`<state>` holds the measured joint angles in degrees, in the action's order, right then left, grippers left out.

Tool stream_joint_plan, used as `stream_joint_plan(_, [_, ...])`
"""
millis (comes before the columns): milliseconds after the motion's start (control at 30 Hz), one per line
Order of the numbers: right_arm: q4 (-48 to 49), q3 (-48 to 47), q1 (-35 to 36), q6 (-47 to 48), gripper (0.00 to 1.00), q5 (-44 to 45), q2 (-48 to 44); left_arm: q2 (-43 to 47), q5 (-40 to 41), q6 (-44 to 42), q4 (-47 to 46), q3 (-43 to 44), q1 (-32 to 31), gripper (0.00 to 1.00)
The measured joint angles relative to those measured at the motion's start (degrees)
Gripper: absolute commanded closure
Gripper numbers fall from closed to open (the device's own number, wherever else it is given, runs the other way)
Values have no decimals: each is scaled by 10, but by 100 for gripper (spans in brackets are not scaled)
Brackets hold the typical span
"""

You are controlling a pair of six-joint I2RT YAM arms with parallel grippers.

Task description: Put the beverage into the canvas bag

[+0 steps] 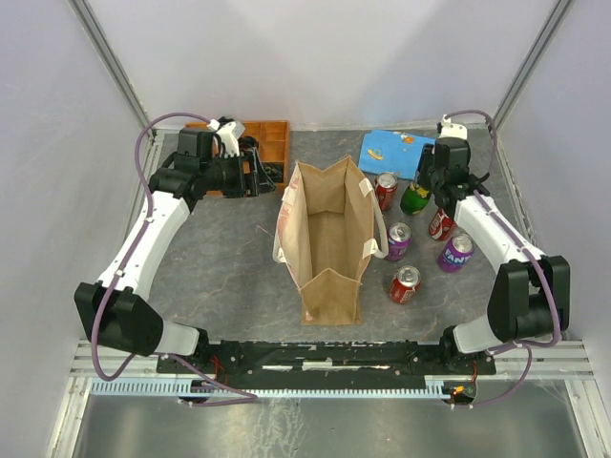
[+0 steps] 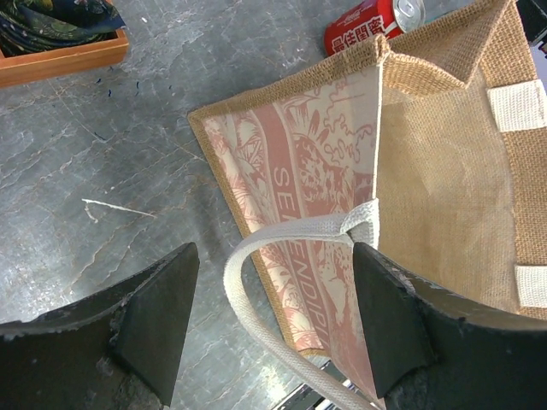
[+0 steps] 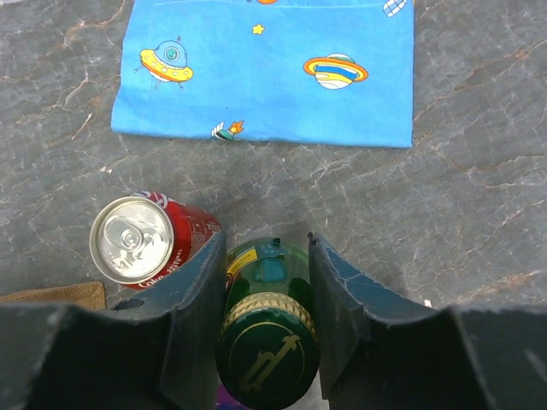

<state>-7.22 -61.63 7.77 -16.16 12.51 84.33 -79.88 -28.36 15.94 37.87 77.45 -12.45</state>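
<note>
The tan canvas bag point(image 1: 325, 229) stands open in the middle of the table, with white loop handles; it also shows in the left wrist view point(image 2: 436, 171). My left gripper point(image 1: 260, 177) is open beside the bag's far left corner; in its wrist view the gripper point(image 2: 273, 316) has a white handle point(image 2: 256, 248) looping between its jaws, untouched. My right gripper point(image 1: 427, 189) is shut on a green glass bottle point(image 1: 414, 199) to the right of the bag. In the right wrist view the gripper point(image 3: 267, 248) presses the sides of the upright bottle point(image 3: 267, 342).
Red cans point(image 1: 386, 191) point(image 1: 441, 224) point(image 1: 405, 284) and purple cans point(image 1: 398, 240) point(image 1: 455, 252) stand right of the bag. One red can point(image 3: 145, 241) is close to my right gripper's left finger. A blue cloth point(image 1: 396, 151) lies behind. An orange tray point(image 1: 267, 138) sits at the back left.
</note>
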Motion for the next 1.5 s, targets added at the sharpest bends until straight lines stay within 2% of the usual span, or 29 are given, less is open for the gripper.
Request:
stream_joint_plan(400, [-96, -136, 5, 5, 100, -9, 0, 0, 24, 6, 5, 9, 0, 22])
stream_joint_plan(700, [-164, -246, 46, -12, 100, -21, -16, 0, 44, 6, 23, 18, 0, 23])
stream_joint_plan(1133, [-230, -273, 137, -77, 100, -50, -115, -3, 59, 5, 53, 55, -14, 24])
stream_joint_plan(1500, [-232, -343, 199, -91, 100, -63, -104, -19, 60, 5, 56, 70, -28, 24])
